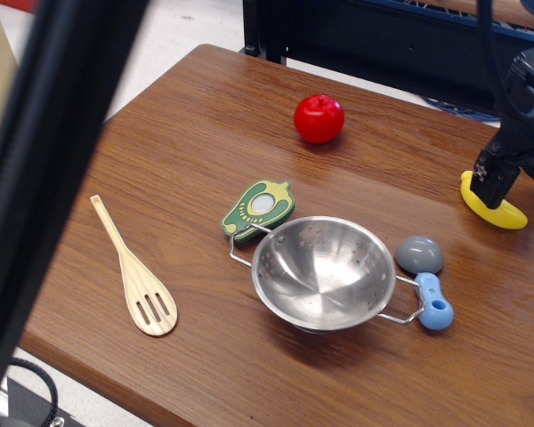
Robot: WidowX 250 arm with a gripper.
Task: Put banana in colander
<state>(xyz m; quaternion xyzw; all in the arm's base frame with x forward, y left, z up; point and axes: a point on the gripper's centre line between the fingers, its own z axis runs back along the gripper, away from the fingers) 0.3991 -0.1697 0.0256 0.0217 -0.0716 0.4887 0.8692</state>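
Observation:
The yellow banana [504, 214] lies on the wooden table [178, 142] near the right edge. The shiny steel colander [324, 272] stands empty at the middle front, its wire handles pointing left and right. My black gripper [519, 181] is at the far right, low over the banana and open. Its left finger [494, 178] covers the banana's left part, and its right finger is cut off by the frame edge. It holds nothing that I can see.
A red apple [319, 118] sits at the back. A green avocado toy [258, 209] touches the colander's left side. A grey-and-blue scoop [425, 276] lies at its right. A wooden slotted spatula [135, 271] lies at left. A blurred dark bar [44, 169] crosses the left foreground.

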